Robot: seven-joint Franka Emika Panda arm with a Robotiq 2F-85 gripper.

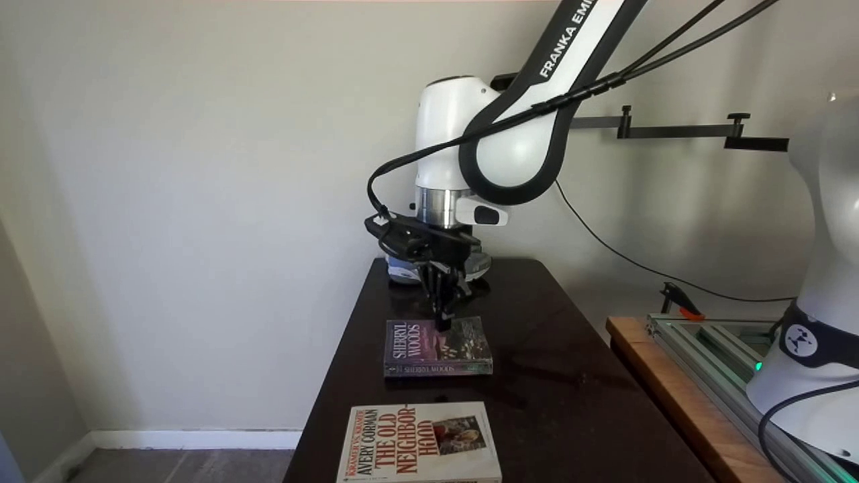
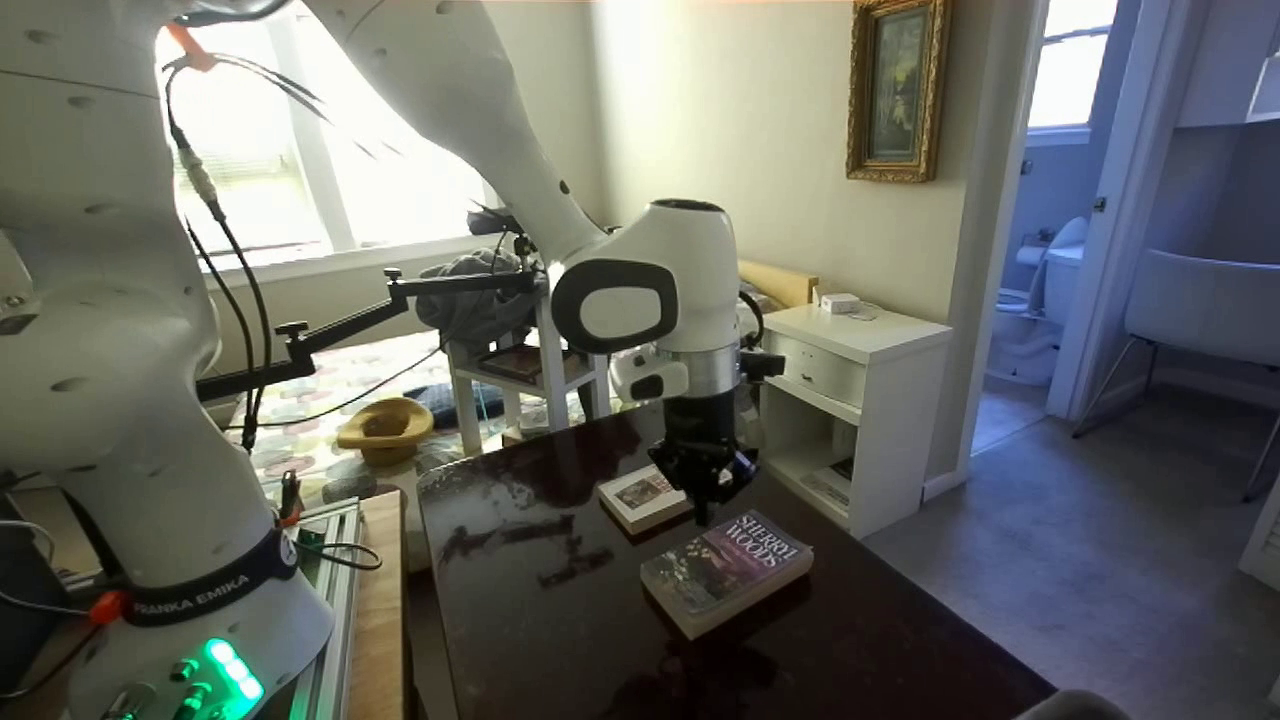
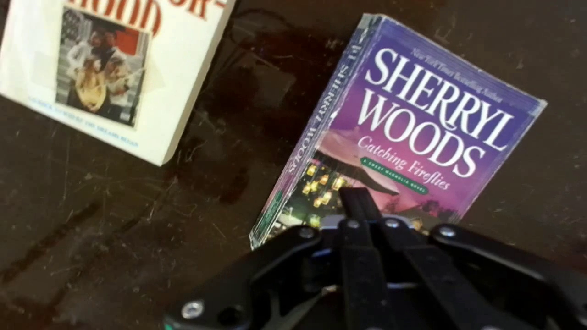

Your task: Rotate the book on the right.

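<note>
The book is a small purple and dark paperback with pale "Sherryl Woods" lettering and a cover picture. It lies flat, face up, on the dark table in both exterior views [image 1: 416, 352] [image 2: 725, 570], and on the right in the wrist view [image 3: 412, 123]. My gripper [image 1: 443, 325] hangs pointing down over the book; it also shows in an exterior view [image 2: 703, 512]. In the wrist view its fingertips [image 3: 361, 199] are together with nothing between them, over the cover picture. The gripper hides the book's lower part there. The tips do not touch the cover.
A larger cream book [image 1: 416, 439] with a red title lies apart from the purple book on the dark table [image 1: 557, 389]. A shoe-like object [image 1: 402, 270] stands at the table's far end. A white nightstand [image 2: 890, 400] stands beyond the table.
</note>
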